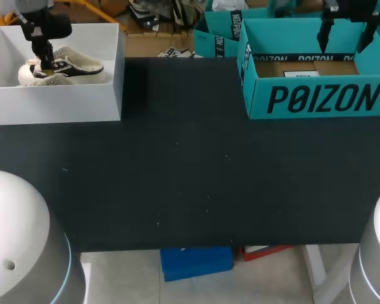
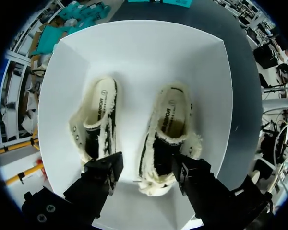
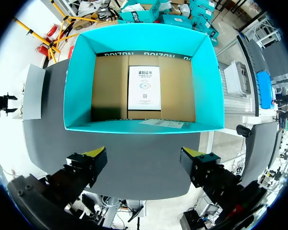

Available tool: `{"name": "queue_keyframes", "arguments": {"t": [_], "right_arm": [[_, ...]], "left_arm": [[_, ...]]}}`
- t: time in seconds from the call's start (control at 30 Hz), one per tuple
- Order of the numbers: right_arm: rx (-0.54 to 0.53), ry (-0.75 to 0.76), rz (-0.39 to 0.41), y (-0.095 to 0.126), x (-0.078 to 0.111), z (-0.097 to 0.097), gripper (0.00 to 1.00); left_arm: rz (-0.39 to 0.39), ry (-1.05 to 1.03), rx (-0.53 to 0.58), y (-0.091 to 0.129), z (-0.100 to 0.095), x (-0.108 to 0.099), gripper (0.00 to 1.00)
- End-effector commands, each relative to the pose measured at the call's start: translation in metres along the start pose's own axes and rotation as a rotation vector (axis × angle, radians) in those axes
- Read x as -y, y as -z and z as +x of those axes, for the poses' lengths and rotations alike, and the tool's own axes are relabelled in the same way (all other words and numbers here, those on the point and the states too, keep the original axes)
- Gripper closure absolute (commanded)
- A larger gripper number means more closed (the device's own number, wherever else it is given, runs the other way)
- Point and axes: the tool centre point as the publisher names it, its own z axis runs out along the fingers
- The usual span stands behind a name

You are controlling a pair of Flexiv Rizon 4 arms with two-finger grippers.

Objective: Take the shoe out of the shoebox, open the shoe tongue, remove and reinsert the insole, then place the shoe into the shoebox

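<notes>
A white shoebox [image 1: 57,104] [image 2: 134,52] at the table's far left holds two cream fleece shoes with black trim. My left gripper [image 1: 47,65] [image 2: 146,165] is down inside it, straddling the toe end of one shoe [image 2: 165,139] [image 1: 76,66]. One finger [image 2: 187,167] lies against that shoe's outer side. The other finger [image 2: 105,167] stands between the two shoes, a small gap off it, so the jaws are open. The second shoe [image 2: 96,124] lies beside it. My right gripper [image 3: 144,163] [image 1: 345,31] hangs open and empty above the teal box [image 3: 144,127] [image 1: 316,98].
The teal box at the far right has a brown cardboard floor with a white paper card [image 3: 144,88] on it. More teal boxes [image 1: 218,31] stand behind the table's far edge. The black tabletop [image 1: 190,164] stretches between the two boxes.
</notes>
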Motion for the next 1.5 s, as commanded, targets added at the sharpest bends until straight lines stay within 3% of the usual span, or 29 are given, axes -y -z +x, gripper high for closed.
{"name": "queue_keyframes", "arguments": {"t": [0.03,0.43,1.03,1.1,1.17,1.2,1.23,1.5], "right_arm": [[0.0,0.0,0.0,0.0,0.0,0.0,0.0],[0.0,0.0,0.0,0.0,0.0,0.0,0.0],[0.0,0.0,0.0,0.0,0.0,0.0,0.0],[0.0,0.0,0.0,0.0,0.0,0.0,0.0],[0.0,0.0,0.0,0.0,0.0,0.0,0.0],[0.0,0.0,0.0,0.0,0.0,0.0,0.0],[0.0,0.0,0.0,0.0,0.0,0.0,0.0],[0.0,0.0,0.0,0.0,0.0,0.0,0.0]], "left_arm": [[-0.014,-0.01,-0.006,-0.015,0.0,0.004,0.4],[-0.031,-0.044,-0.024,-0.047,0.0,0.002,0.52],[-0.072,-0.071,-0.061,-0.099,-0.001,-0.003,0.53],[-0.083,-0.066,-0.058,-0.103,-0.001,-0.004,0.6],[-0.071,-0.063,-0.068,-0.104,-0.001,-0.004,0.74],[-0.071,-0.063,-0.067,-0.104,-0.001,-0.004,0.92],[-0.071,-0.063,-0.066,-0.103,-0.002,-0.005,1.0],[-0.059,-0.071,-0.057,-0.094,-0.003,-0.005,1.0]]}}
